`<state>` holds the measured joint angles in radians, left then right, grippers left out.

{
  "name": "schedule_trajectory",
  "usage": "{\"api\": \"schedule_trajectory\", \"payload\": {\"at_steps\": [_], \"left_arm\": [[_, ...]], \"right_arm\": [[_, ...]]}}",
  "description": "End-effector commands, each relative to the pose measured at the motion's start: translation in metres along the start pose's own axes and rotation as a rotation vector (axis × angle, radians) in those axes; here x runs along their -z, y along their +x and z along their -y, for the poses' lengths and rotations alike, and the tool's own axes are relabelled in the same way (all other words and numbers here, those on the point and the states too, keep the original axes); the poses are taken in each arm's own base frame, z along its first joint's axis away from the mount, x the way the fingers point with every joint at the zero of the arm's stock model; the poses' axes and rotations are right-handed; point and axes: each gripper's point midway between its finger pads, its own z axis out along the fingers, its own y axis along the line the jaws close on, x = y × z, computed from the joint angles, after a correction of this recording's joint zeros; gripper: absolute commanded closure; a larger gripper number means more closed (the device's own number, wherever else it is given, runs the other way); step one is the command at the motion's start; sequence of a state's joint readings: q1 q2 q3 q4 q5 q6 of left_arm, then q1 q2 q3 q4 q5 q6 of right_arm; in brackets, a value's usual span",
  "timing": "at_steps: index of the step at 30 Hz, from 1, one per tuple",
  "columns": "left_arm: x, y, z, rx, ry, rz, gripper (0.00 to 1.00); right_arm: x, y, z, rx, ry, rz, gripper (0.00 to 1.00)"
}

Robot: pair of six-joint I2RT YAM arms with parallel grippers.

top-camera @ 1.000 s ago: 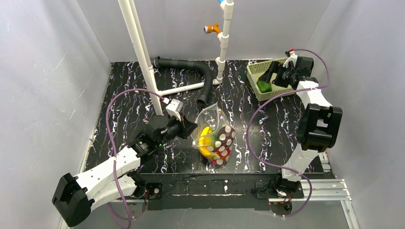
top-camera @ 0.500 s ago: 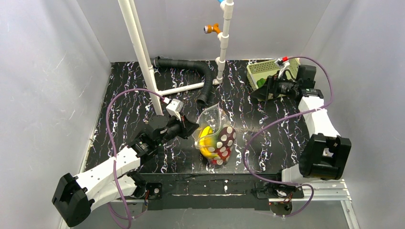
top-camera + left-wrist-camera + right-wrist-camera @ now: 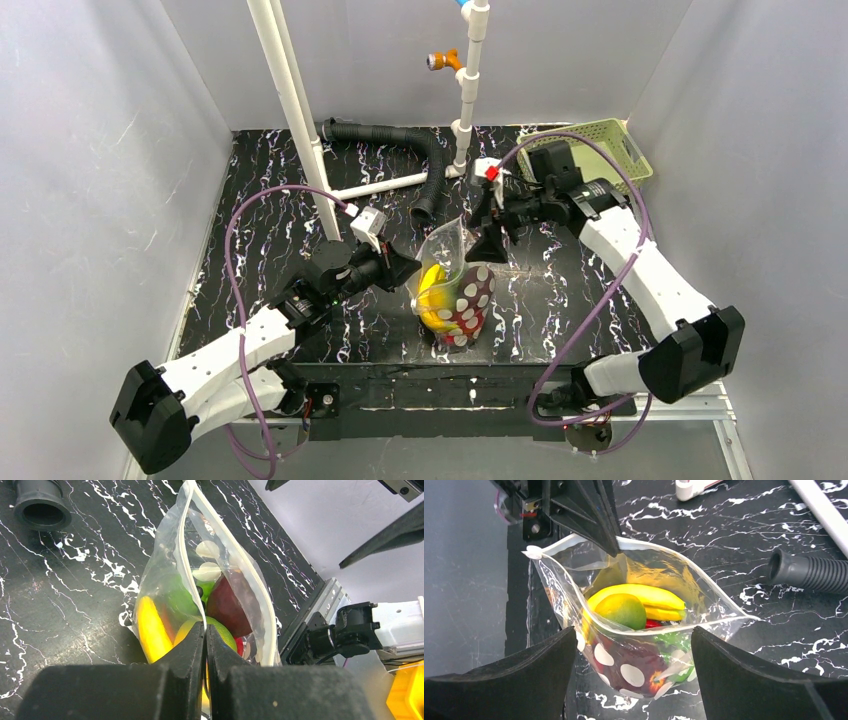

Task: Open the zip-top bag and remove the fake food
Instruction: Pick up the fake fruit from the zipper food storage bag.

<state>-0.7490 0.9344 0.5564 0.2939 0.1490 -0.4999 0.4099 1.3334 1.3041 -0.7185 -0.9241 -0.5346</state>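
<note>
The clear plastic zip-top bag (image 3: 455, 285) with pale round dots stands a little toward 6 o'clock from the middle of the black marbled tabletop (image 3: 270, 200). Its mouth gapes, and a yellow plastic banana (image 3: 644, 595), a yellow-green ball (image 3: 624, 610) and a dark red apple (image 3: 230, 605) are piled inside. The left end effector (image 3: 205, 630) sits at the bag's 9 o'clock, fingers pressed together on the thin rim. The right end effector (image 3: 633, 630) hangs over the mouth from about 1 o'clock, fingers spread wide and empty. To my eye the risk lies in the reach in. A finger landing on the near rim could fold the mouth shut or tug the film out of that narrow pinch. The glossy round fruit could squirt sideways, or the bag could rise with it and tip over. The pale green basket (image 3: 610, 150) waits at 2 o'clock.
</note>
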Motion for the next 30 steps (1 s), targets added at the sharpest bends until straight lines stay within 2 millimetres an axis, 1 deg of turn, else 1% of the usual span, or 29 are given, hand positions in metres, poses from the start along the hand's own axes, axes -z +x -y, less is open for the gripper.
{"api": "schedule_trajectory", "payload": {"at_steps": [1,7,10,13,15,18,20,26,30], "left_arm": [[0.000,-0.021,0.017,0.002,0.062,0.055,1.00],[-0.001,-0.020,0.021,0.030,0.089,0.057,1.00],[-0.002,-0.020,0.023,0.045,0.105,0.061,1.00],[-0.003,-0.020,0.026,0.058,0.118,0.067,1.00],[-0.003,-0.021,0.027,0.063,0.124,0.071,1.00],[-0.004,-0.024,0.027,0.068,0.121,0.082,1.00],[-0.005,-0.028,0.029,0.067,0.124,0.088,1.00],[-0.012,-0.036,0.030,0.053,0.120,0.099,1.00],[-0.015,-0.040,0.031,0.048,0.118,0.101,1.00]], "right_arm": [[-0.014,0.002,-0.002,0.060,0.007,-0.132,0.14],[-0.042,0.012,-0.003,0.085,0.023,-0.229,0.28],[-0.053,0.015,-0.002,0.090,0.040,-0.256,0.40],[-0.062,0.017,0.005,0.077,0.086,-0.280,0.53],[-0.067,0.020,0.012,0.051,0.126,-0.291,0.57],[-0.073,0.026,0.015,0.018,0.136,-0.304,0.57],[-0.076,0.032,0.011,-0.006,0.113,-0.312,0.54],[-0.081,0.044,-0.011,-0.070,0.036,-0.281,0.37],[-0.086,0.055,-0.015,-0.114,0.037,-0.280,0.25]]}}
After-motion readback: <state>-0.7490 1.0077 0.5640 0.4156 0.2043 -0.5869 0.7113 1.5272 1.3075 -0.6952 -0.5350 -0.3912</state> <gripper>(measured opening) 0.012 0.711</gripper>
